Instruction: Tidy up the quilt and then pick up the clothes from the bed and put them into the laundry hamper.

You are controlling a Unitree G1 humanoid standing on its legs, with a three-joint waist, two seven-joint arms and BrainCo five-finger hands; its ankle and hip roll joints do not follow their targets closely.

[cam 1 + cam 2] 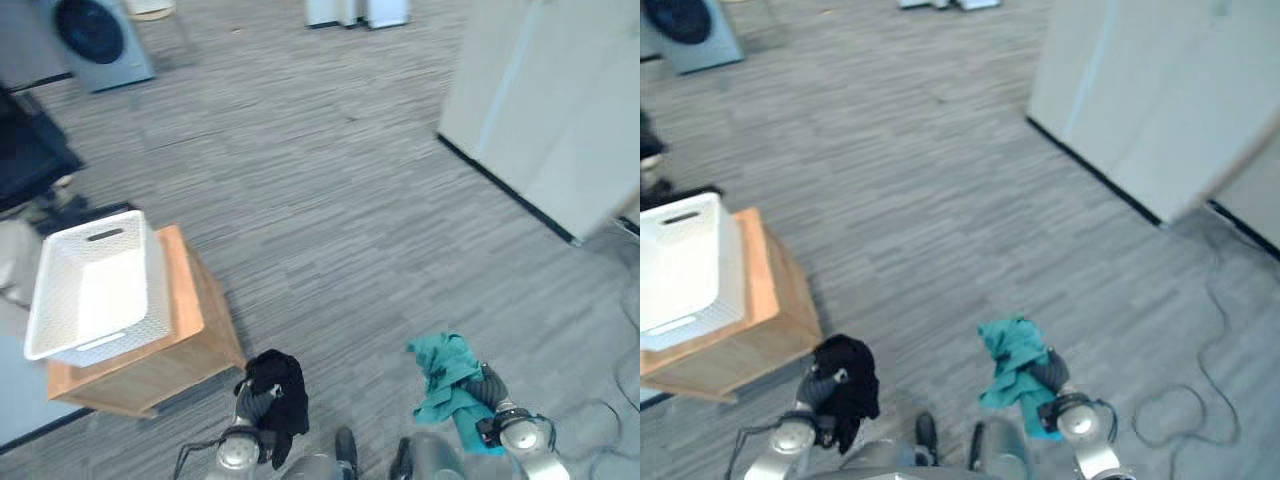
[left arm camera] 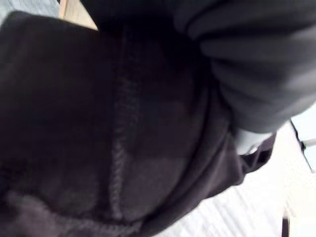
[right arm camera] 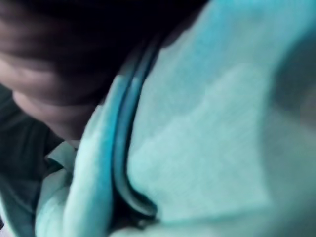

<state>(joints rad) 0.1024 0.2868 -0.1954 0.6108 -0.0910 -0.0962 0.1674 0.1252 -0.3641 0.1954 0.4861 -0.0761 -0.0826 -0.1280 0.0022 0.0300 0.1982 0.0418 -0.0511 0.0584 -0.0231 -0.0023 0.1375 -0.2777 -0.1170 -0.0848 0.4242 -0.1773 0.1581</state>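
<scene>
2 garments: 1 black, 1 teal. 1 white hamper. 1 wooden stand.

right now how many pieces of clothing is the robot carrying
2. A black garment bunched in the left hand, and a teal garment bunched in the right hand. More could be folded inside either bundle; that cannot be told.

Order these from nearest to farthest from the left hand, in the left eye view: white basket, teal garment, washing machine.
From the left hand:
1. Teal garment, held at the robot's right.
2. White basket, on the wooden table, front-left.
3. Washing machine, far left.
The first two are nearly equal.
</scene>
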